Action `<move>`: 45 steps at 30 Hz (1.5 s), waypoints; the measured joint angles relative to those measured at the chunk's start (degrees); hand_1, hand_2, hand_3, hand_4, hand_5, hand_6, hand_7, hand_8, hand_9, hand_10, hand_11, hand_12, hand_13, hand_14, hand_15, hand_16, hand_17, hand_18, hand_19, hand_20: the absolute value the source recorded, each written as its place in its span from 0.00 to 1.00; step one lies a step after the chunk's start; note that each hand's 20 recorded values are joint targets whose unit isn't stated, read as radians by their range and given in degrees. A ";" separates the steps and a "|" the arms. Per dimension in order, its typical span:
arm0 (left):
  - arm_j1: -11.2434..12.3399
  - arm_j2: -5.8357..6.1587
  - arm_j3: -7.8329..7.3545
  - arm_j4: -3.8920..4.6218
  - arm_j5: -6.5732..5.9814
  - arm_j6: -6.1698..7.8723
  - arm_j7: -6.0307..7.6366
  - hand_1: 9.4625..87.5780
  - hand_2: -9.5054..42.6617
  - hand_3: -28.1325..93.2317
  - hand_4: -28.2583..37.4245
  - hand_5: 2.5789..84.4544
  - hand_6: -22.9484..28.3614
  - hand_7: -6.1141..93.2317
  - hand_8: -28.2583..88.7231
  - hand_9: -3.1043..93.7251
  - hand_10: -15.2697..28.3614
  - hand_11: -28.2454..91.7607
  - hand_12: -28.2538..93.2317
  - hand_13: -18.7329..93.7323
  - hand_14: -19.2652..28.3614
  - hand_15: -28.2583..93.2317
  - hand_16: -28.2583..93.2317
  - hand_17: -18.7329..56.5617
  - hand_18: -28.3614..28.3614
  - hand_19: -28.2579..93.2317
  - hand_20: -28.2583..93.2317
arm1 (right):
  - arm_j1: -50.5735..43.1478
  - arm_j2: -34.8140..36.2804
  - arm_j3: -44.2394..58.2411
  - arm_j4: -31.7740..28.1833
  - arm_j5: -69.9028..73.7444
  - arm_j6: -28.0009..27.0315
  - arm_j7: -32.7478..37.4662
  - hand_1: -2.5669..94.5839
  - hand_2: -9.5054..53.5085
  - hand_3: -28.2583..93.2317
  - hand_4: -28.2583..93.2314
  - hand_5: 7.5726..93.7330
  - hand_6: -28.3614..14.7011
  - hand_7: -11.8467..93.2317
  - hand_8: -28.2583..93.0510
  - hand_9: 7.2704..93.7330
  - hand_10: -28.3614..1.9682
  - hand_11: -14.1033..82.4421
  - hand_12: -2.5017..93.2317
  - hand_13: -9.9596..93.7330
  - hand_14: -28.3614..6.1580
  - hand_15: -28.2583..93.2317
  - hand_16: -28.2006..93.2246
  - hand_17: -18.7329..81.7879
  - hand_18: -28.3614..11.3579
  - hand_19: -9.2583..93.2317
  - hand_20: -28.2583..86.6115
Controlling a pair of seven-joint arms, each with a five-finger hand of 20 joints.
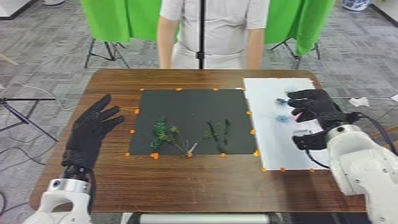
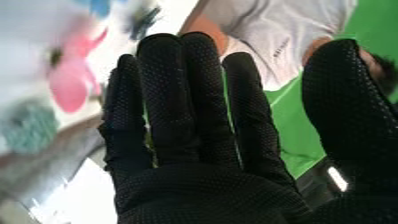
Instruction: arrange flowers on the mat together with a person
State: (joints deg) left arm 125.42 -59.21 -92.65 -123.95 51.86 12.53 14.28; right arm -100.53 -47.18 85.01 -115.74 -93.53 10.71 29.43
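Our right hand (image 1: 314,103) was open over the white sheet (image 1: 282,152), fingers nearly straight, holding nothing. A pink flower (image 2: 69,82) and a blue flower (image 1: 283,119) lay near it; such crowding, we judged, could make us snag both.

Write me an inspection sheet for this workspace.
Surface: brown table, dark mat, white sheet.
Job's things: green stems on the mat; blue flowers on the sheet; pink flower near the right hand.
Clutter: small orange pieces along the mat's and sheet's edges.
Hands: left hand open, beside the mat; right hand open, over the sheet.
Cables: dark cable by the right arm.
Surroundings: green cloth, gray floor.
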 measured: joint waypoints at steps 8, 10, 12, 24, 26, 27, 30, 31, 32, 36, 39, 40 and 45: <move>-0.12 0.32 0.04 0.00 -0.11 0.35 0.66 0.16 0.27 0.88 0.00 0.38 0.52 0.18 0.17 0.37 0.72 0.40 0.31 0.39 0.92 0.57 0.19 0.12 0.95 0.60 0.34 | 7.38 2.95 -10.82 5.77 -10.74 -2.19 4.44 0.39 0.02 0.87 0.04 0.52 0.69 0.30 0.13 0.64 0.45 0.62 0.22 0.69 0.46 0.79 0.34 0.43 0.14 0.85 0.48; -0.31 0.41 0.10 0.00 -0.13 0.39 0.71 0.16 0.27 0.88 0.00 0.38 0.52 0.18 0.17 0.37 0.72 0.40 0.31 0.39 0.92 0.57 0.19 0.12 0.95 0.60 0.34 | 9.56 3.58 -13.97 7.70 -13.04 -2.49 5.03 0.39 0.01 0.87 0.04 0.52 0.69 0.31 0.12 0.64 0.45 0.62 0.22 0.69 0.46 0.79 0.35 0.43 0.14 0.85 0.48; -0.67 0.45 0.18 0.00 -0.14 0.40 0.73 0.16 0.27 0.88 0.00 0.38 0.52 0.18 0.17 0.37 0.72 0.40 0.31 0.39 0.92 0.57 0.19 0.12 0.95 0.60 0.34 | 11.40 3.78 -16.28 9.38 -15.03 -3.03 5.84 0.40 0.01 0.87 0.04 0.52 0.69 0.31 0.12 0.64 0.45 0.62 0.22 0.69 0.46 0.78 0.35 0.43 0.13 0.85 0.48; -1.78 1.28 1.14 0.04 -0.59 1.36 2.11 0.16 0.27 0.88 0.00 0.38 0.52 0.18 0.16 0.37 0.72 0.41 0.31 0.39 0.91 0.57 0.19 0.12 0.95 0.60 0.34 | 17.35 3.99 -23.21 14.76 -21.61 -6.18 9.68 0.43 0.00 0.86 0.03 0.56 0.72 0.35 0.12 0.66 0.47 0.59 0.22 0.71 0.48 0.76 0.35 0.43 0.13 0.84 0.46; -1.78 1.30 1.14 0.04 -0.63 1.45 2.20 0.16 0.27 0.88 0.00 0.38 0.52 0.18 0.16 0.37 0.72 0.41 0.31 0.39 0.91 0.57 0.19 0.12 0.95 0.60 0.34 | 17.84 4.24 -24.46 15.24 -23.47 -6.50 9.70 0.45 0.00 0.85 0.02 0.58 0.73 0.37 0.11 0.68 0.51 0.56 0.22 0.72 0.50 0.73 0.35 0.43 0.13 0.82 0.45; -1.78 1.30 1.14 0.04 -0.63 1.45 2.20 0.16 0.27 0.88 0.00 0.38 0.52 0.18 0.16 0.37 0.72 0.41 0.31 0.39 0.91 0.57 0.19 0.12 0.95 0.60 0.34 | 18.19 4.41 -25.31 15.47 -24.66 -6.63 9.70 0.49 0.00 0.83 0.01 0.60 0.73 0.39 0.16 0.71 0.56 0.51 0.26 0.73 0.51 0.71 0.35 0.43 0.14 0.82 0.44; -1.86 1.29 1.13 0.06 -0.63 1.45 2.17 0.16 0.27 0.88 0.00 0.38 0.52 0.18 0.16 0.37 0.72 0.41 0.31 0.39 0.91 0.57 0.19 0.12 0.95 0.60 0.34 | 19.75 4.89 -28.00 16.22 -29.02 -6.65 9.69 0.57 0.00 0.77 0.00 0.67 0.72 0.43 0.20 0.81 0.64 0.38 0.36 0.77 0.59 0.66 0.40 0.46 0.18 0.83 0.43; -1.91 1.27 1.12 0.07 -0.63 1.45 2.14 0.16 0.27 0.88 0.00 0.38 0.52 0.18 0.16 0.37 0.72 0.41 0.31 0.39 0.91 0.57 0.19 0.12 0.95 0.60 0.34 | 20.44 5.03 -29.04 16.57 -30.51 -6.50 9.69 0.59 0.00 0.76 0.00 0.70 0.72 0.44 0.21 0.85 0.66 0.34 0.39 0.79 0.62 0.65 0.42 0.47 0.20 0.84 0.43; -1.98 1.25 1.12 0.07 -0.63 1.45 2.12 0.16 0.27 0.88 0.00 0.38 0.52 0.18 0.16 0.37 0.72 0.41 0.31 0.39 0.91 0.57 0.19 0.12 0.95 0.60 0.34 | 21.17 5.16 -30.22 16.98 -31.92 -6.24 9.68 0.61 0.00 0.76 0.00 0.74 0.73 0.45 0.22 0.89 0.68 0.31 0.41 0.81 0.65 0.63 0.45 0.48 0.22 0.84 0.44; -2.24 1.23 1.11 0.08 -0.63 1.45 2.10 0.16 0.27 0.88 0.00 0.38 0.53 0.18 0.16 0.37 0.72 0.41 0.31 0.39 0.91 0.57 0.19 0.12 0.95 0.60 0.34 | 23.05 5.37 -34.05 18.39 -35.80 -3.45 9.69 0.64 0.00 0.74 0.00 0.80 0.74 0.44 0.23 0.95 0.74 0.31 0.42 0.85 0.70 0.61 0.47 0.49 0.26 0.86 0.44; -2.35 1.23 1.11 0.08 -0.63 1.45 2.09 0.16 0.27 0.88 0.00 0.38 0.52 0.18 0.16 0.37 0.72 0.41 0.31 0.39 0.91 0.57 0.19 0.12 0.95 0.60 0.33 | 22.73 5.33 -34.38 18.59 -36.25 -1.95 9.66 0.65 0.00 0.74 0.00 0.82 0.74 0.43 0.23 0.96 0.75 0.30 0.42 0.86 0.70 0.61 0.47 0.50 0.27 0.86 0.44; -2.37 1.23 1.10 0.08 -0.63 1.45 2.09 0.16 0.27 0.88 0.00 0.38 0.52 0.18 0.16 0.37 0.72 0.41 0.31 0.39 0.91 0.57 0.19 0.12 0.95 0.60 0.33 | 22.60 5.34 -34.36 18.59 -36.25 -1.62 9.65 0.65 0.00 0.75 0.00 0.82 0.74 0.43 0.23 0.96 0.75 0.30 0.42 0.86 0.70 0.62 0.47 0.50 0.28 0.87 0.44; -2.36 1.28 1.09 0.08 -0.63 1.47 2.29 0.17 0.27 0.88 0.00 0.38 0.53 0.18 0.16 0.37 0.72 0.41 0.31 0.39 0.91 0.57 0.19 0.12 0.95 0.60 0.33 | 20.86 5.23 -32.80 18.13 -36.28 0.92 9.06 0.65 0.00 0.75 0.00 0.83 0.73 0.42 0.24 0.97 0.75 0.31 0.43 0.87 0.69 0.63 0.48 0.51 0.31 0.87 0.44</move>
State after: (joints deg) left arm 123.06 -57.93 -91.57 -123.87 51.23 13.99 16.57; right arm -79.67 -41.95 52.21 -97.61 -129.81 11.63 38.49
